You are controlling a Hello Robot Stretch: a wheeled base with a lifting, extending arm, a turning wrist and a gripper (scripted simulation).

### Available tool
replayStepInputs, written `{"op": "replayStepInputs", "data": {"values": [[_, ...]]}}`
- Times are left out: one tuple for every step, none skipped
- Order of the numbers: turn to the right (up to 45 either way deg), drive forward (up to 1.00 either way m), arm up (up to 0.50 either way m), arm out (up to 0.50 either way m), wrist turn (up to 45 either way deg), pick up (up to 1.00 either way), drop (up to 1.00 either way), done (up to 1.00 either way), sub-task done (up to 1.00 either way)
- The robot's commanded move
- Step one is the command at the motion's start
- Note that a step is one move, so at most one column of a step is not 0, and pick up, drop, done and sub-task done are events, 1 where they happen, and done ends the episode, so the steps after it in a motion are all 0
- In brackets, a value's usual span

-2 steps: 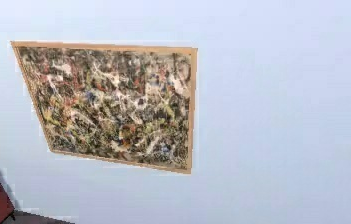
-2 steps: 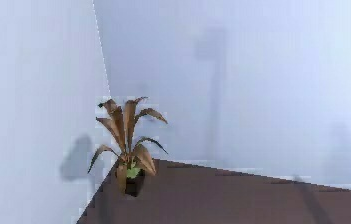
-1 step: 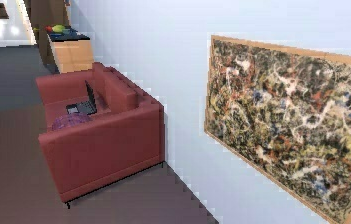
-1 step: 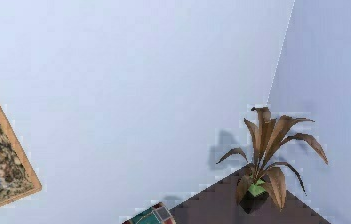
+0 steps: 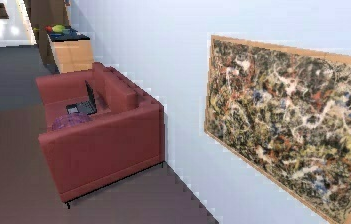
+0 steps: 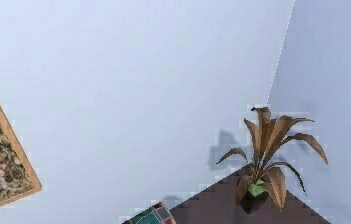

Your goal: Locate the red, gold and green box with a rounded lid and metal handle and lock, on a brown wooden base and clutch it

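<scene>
A red and green box-like object [image 6: 150, 214] is seen at 6 o'clock in the arm side view, at 8 o'clock from a potted plant [image 6: 264, 160]. In the forward view, a red sofa [image 5: 98, 135] carrying a laptop [image 5: 84, 102] is located at 9 o'clock from a framed painting [image 5: 288, 120]. The gripper's state cannot be told.

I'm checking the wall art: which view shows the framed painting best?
The forward view: most of the painting shows there, wooden frame and speckled canvas, right of the red sofa. The arm side view shows one framed corner at its left edge.
</scene>
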Motion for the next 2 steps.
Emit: {"op": "replayStepInputs", "data": {"values": [[0.0, 0.0, 0.0, 0.22, 0.0, 0.0, 0.0, 0.0, 0.0], [0.0, 0.0, 0.0, 0.0, 45.0, 0.0, 0.0, 0.0, 0.0]]}}
